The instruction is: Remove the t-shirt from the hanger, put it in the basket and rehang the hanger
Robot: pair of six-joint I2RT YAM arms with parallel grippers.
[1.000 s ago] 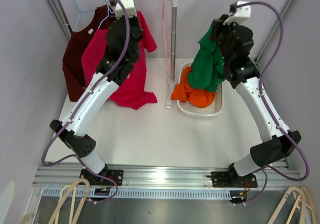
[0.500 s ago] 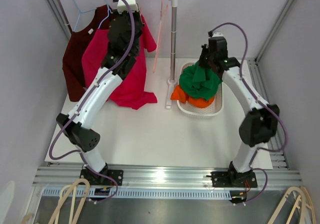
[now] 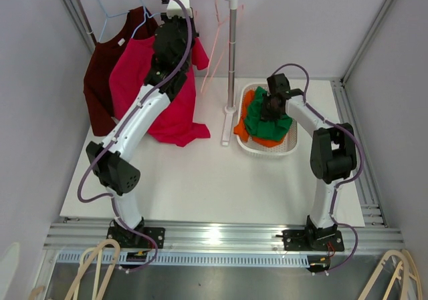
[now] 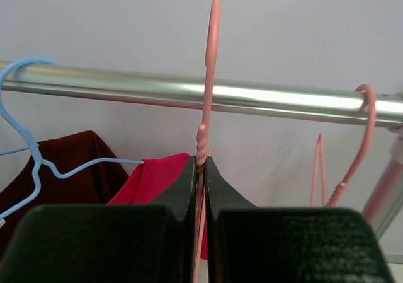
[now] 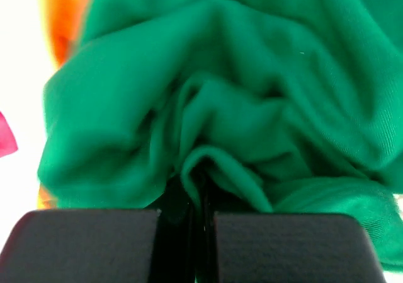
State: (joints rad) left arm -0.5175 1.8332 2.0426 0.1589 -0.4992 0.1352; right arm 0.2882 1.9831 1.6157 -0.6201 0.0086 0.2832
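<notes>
The green t-shirt (image 3: 269, 118) lies bunched in the white basket (image 3: 267, 152), on top of an orange garment (image 3: 242, 123). My right gripper (image 5: 198, 173) is down in the basket, shut on a fold of the green t-shirt (image 5: 208, 94). My left gripper (image 4: 201, 164) is up by the clothes rail (image 4: 264, 99), shut on the twisted neck of a bare pink hanger (image 4: 210, 56). The pink hanger's hook stands up in front of the rail. No garment hangs on the pink hanger.
A red t-shirt (image 3: 144, 79) and a maroon one (image 3: 100, 73) hang on blue hangers (image 4: 25, 138) at the rail's left. A second pink hanger (image 4: 364, 125) hooks the rail by the upright post (image 3: 232, 46). Grey walls close in on both sides.
The right arm came down from high above the basket, lowering the green t-shirt into it. The left gripper slid right along the rail with the pink hanger.
</notes>
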